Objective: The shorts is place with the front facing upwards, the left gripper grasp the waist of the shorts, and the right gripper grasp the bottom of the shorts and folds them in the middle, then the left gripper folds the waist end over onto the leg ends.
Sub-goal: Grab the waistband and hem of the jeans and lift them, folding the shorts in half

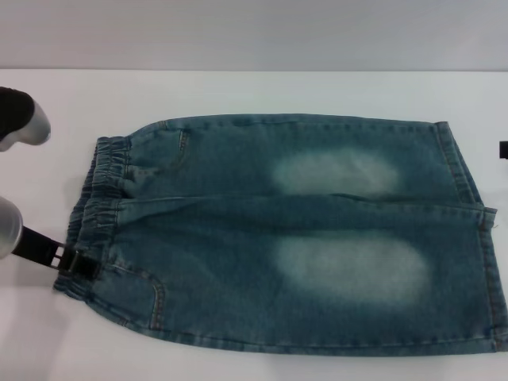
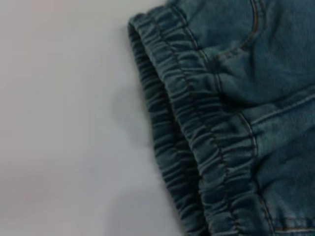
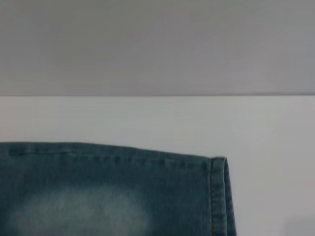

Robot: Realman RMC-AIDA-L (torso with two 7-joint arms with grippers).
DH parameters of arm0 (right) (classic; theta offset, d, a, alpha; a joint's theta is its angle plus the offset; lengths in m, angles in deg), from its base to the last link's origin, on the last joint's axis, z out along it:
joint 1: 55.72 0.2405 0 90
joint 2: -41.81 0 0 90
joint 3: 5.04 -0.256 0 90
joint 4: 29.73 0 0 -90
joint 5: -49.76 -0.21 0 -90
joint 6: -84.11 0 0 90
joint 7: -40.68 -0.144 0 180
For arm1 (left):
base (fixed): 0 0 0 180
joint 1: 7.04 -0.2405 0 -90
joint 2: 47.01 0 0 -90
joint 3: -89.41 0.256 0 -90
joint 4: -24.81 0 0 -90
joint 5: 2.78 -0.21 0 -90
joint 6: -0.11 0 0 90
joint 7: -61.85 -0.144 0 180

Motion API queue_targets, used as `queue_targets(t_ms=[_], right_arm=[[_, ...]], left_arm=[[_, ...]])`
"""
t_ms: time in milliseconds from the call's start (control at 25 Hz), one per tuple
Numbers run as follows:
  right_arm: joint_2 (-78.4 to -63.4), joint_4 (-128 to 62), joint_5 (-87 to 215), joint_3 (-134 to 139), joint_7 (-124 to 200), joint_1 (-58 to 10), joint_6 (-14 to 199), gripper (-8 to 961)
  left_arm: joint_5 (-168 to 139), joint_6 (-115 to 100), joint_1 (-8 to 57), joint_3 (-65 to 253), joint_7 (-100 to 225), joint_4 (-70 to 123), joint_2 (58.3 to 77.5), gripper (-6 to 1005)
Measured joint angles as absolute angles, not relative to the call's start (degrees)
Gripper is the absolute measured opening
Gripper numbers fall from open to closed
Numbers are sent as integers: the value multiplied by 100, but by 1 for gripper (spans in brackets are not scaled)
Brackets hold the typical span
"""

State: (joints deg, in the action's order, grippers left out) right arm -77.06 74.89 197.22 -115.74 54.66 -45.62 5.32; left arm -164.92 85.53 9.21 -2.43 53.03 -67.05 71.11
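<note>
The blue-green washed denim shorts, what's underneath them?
The blue-green washed denim shorts lie flat on the white table. Only bare tabletop shows around them; anything beneath the fabric is covered.

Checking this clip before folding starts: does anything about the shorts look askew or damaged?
Nothing stands out. The shorts lie flat, unfolded, elastic waist toward the left claw at the waistband's near corner, leg ends opposite.

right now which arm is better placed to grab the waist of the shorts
Left. The left gripper is at the near corner of the puckered waistband of the shorts, which lie flat and unfolded on the table. The right gripper barely shows, beyond the leg ends.
</note>
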Motion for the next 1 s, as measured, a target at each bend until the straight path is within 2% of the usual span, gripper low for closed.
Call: queue_targets(t_ms=[1000], right_arm=[[-7692,7620,19807,-11578,5491,-4503,540,768]], left_arm=[[-16466,9127,1271,-142,5457,-6639,7093,706]])
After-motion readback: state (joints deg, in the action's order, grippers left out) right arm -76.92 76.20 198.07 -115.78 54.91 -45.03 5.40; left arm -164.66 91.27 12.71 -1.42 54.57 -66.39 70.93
